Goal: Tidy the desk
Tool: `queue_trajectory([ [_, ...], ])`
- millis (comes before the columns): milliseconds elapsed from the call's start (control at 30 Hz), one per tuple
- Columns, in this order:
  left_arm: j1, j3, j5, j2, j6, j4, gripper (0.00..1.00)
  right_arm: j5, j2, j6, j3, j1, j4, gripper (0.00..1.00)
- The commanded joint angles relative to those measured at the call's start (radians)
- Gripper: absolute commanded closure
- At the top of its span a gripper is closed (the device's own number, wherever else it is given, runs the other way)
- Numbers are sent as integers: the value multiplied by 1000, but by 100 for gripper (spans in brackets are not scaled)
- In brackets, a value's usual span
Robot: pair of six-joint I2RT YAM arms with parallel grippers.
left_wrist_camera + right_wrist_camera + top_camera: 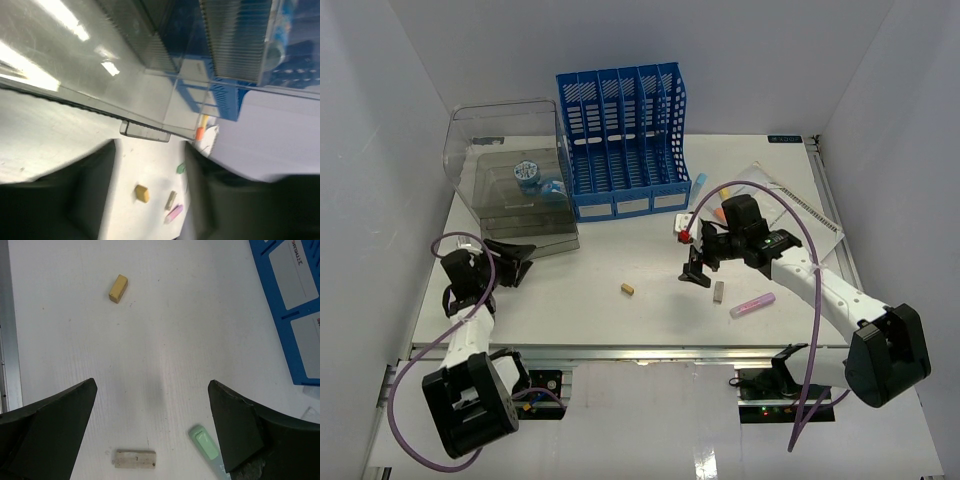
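While R jaws gape above desk [620, 245], yellow block [118, 288] near

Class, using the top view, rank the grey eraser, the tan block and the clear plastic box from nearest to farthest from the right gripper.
1. Grey eraser, close by the right gripper, on its near right.
2. Tan block, out to its left.
3. Clear plastic box, far left, at the back.
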Motion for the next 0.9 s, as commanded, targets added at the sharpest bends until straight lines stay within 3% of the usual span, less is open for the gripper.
queue_trajectory([
  [0, 5, 98, -19, -2, 100, -158, 23, 37, -48, 47, -10, -14, 17, 4],
  [133, 5, 169, -24, -62, 205, -267, 19, 46, -65, 96, -16, -64, 3, 10],
  [300, -4, 214, -6, -187, 303, -396, 18, -43, -76, 146, -15, -186, -46, 10],
  [467, -59, 170, 38, -285, 261, -406, 10, -133, -106, 166, -50, -289, -94, 10],
  [633, -166, 172, 5, -390, 158, -399, 9, -185, -198, 145, -123, -400, -94, 10],
  [867, -454, 287, -125, -357, 87, -412, 2, -299, -226, 133, -199, -507, -88, 10],
])
